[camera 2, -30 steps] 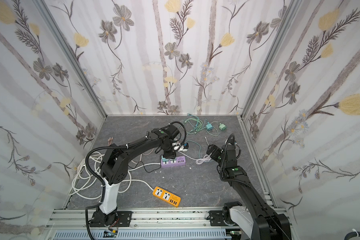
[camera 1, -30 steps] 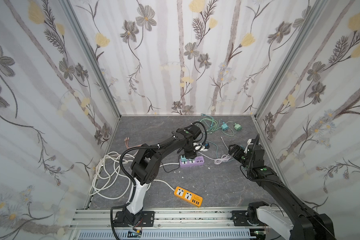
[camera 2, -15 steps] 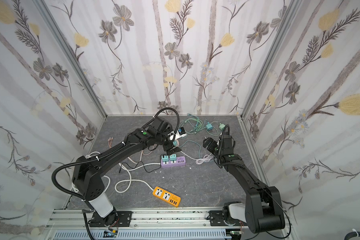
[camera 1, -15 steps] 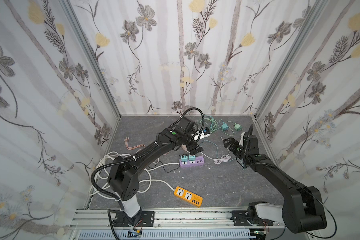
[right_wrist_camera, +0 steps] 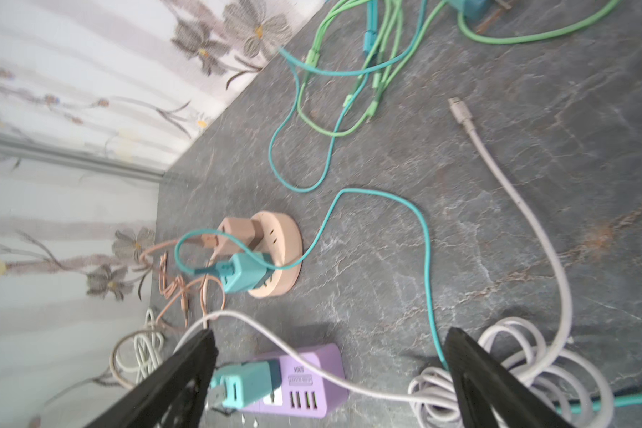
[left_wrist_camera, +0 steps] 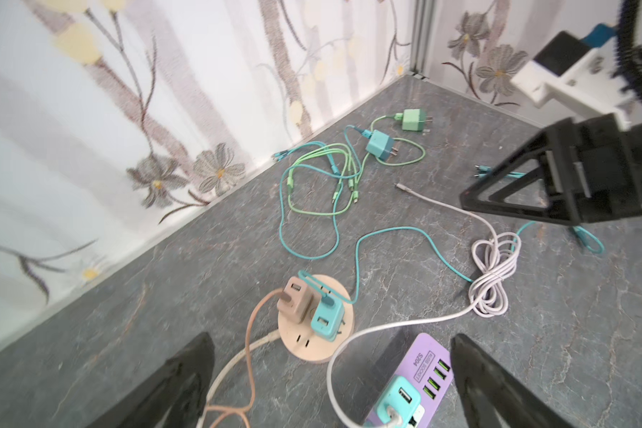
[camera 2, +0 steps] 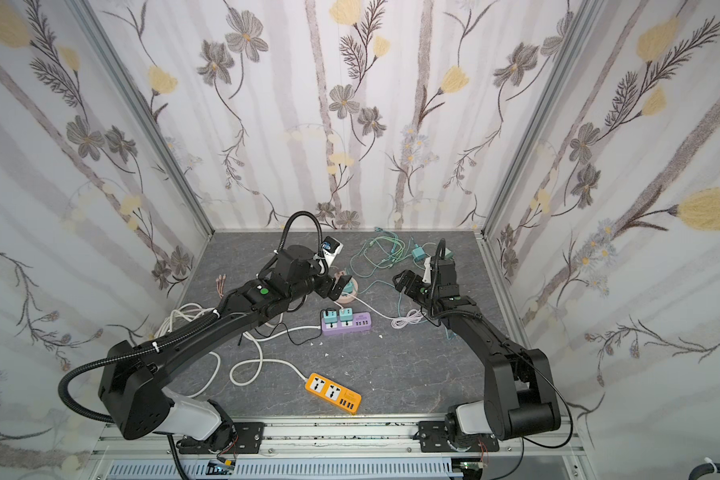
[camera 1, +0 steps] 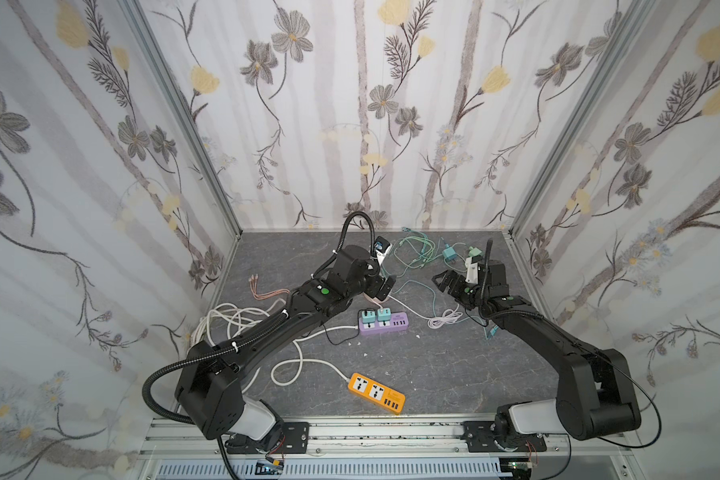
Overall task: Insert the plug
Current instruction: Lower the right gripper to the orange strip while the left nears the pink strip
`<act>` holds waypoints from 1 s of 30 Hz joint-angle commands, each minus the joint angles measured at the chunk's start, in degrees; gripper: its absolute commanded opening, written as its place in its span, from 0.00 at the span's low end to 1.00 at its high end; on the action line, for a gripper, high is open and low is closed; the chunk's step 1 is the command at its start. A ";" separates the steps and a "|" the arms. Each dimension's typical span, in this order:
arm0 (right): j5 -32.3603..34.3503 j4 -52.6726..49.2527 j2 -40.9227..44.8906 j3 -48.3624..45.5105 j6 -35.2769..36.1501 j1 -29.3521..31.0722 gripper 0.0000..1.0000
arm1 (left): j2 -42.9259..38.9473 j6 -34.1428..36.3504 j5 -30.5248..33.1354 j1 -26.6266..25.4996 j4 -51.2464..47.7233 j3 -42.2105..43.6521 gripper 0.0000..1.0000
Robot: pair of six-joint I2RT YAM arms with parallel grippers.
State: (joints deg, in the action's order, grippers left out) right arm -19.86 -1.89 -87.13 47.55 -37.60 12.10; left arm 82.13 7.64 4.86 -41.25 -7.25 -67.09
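Teal plug (left_wrist_camera: pixel 326 319) looks tilted in the round socket (left_wrist_camera: pixel 314 354) beside a brown plug (left_wrist_camera: pixel 293 300), and with our left gripper (left_wrist_camera: pixel 330 340) and right gripper (right_wrist_camera: pixel 329 332) both spread wide and empty, we risk snagging its looped cord (left_wrist_camera: pixel 357 266) and levering it out.

Grey tabletop (camera 1: pixel 454 374), purple strip (camera 1: pixel 391 328), orange strip (camera 1: pixel 377 392), round socket (left_wrist_camera: pixel 314 346), cables (left_wrist_camera: pixel 492 292)

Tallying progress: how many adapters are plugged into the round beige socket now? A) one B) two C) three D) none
B: in the left wrist view the round socket holds a tan adapter and a teal adapter, side by side.
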 commanded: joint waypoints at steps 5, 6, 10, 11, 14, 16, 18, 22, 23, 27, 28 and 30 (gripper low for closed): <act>3.01 -5.75 8.55 -3.78 21.74 15.06 0.97 | -9.62 -12.28 13.73 1.62 5.94 10.30 1.00; 4.14 -5.96 9.88 -4.74 24.62 18.37 0.97 | -9.70 -13.53 14.57 2.04 5.73 11.09 1.00; 4.44 -6.50 13.44 -7.76 35.81 29.62 0.94 | -13.42 -18.60 15.87 4.22 1.90 11.71 1.00; 5.18 -7.22 13.65 -7.91 38.05 31.92 0.93 | -13.71 -19.35 16.30 4.69 1.25 11.78 1.00; 9.38 -10.45 11.72 -6.87 42.27 39.49 0.92 | -14.57 -21.74 19.38 5.95 0.33 12.58 1.00; 10.13 -13.25 8.52 -5.11 43.65 42.79 0.91 | -15.04 -23.27 19.49 7.10 -0.04 13.20 1.00; 11.20 -14.97 5.13 -3.66 45.15 45.82 0.91 | -15.48 -24.51 18.79 8.00 -0.22 13.84 1.00; 11.43 -17.14 -2.40 -0.29 48.68 51.71 0.91 | -16.20 -25.63 19.16 8.97 -0.62 14.71 1.00; 11.71 -17.70 -4.33 0.85 49.51 53.03 0.91 | -16.38 -25.82 19.56 9.29 -0.92 14.84 1.00; 11.17 -20.39 -11.15 5.31 51.58 55.31 0.90 | -16.78 -26.62 20.01 10.35 -2.02 15.19 1.00; 10.77 -20.71 -11.91 5.62 52.56 55.43 0.90 | -16.89 -26.79 19.93 10.62 -1.98 15.39 1.00; 10.24 -21.83 -13.51 7.45 54.85 55.45 0.88 | -16.91 -26.97 19.76 11.06 -2.12 15.67 1.00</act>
State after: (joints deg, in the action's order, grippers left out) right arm -8.84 -21.52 -99.09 52.62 12.47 67.40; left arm 65.49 -17.43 23.22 -30.59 -8.88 -51.79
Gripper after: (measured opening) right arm 0.888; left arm 0.997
